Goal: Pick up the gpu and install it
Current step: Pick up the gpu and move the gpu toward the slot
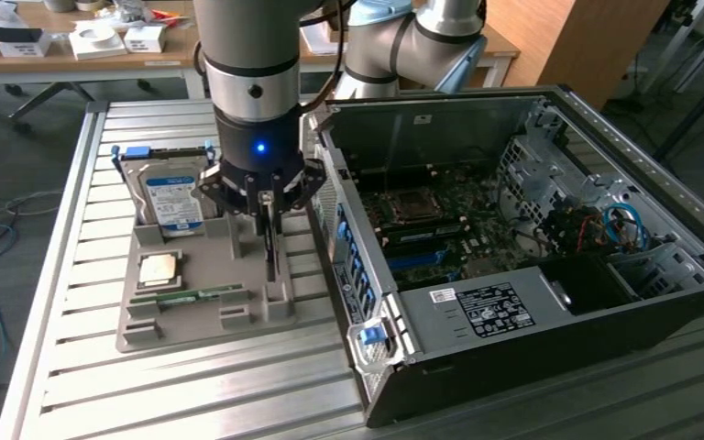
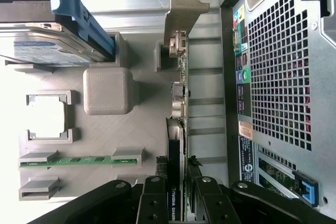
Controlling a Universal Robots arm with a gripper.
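The gpu (image 1: 271,258) hangs on its edge from my gripper above the grey tray (image 1: 205,316), next to the open computer case (image 1: 475,197). In the wrist view the gpu (image 2: 177,103) is a thin dark card with its silvery bracket (image 2: 184,9) at the far end. My gripper (image 1: 267,218) has come straight down over the card's upper edge. Its black fingers (image 2: 153,203) press against both faces of the card, so the gripper (image 2: 178,205) is shut on the gpu. The card has been lifted out of its tray slot.
On the grey tray (image 2: 142,129) are a silver hard drive (image 1: 171,197) with a blue-white label, a square processor chip (image 1: 160,269) and a green memory stick (image 1: 193,296). The case's rear panel (image 2: 283,77) is close beside the card. The tray rests on a slatted metal table (image 1: 95,385).
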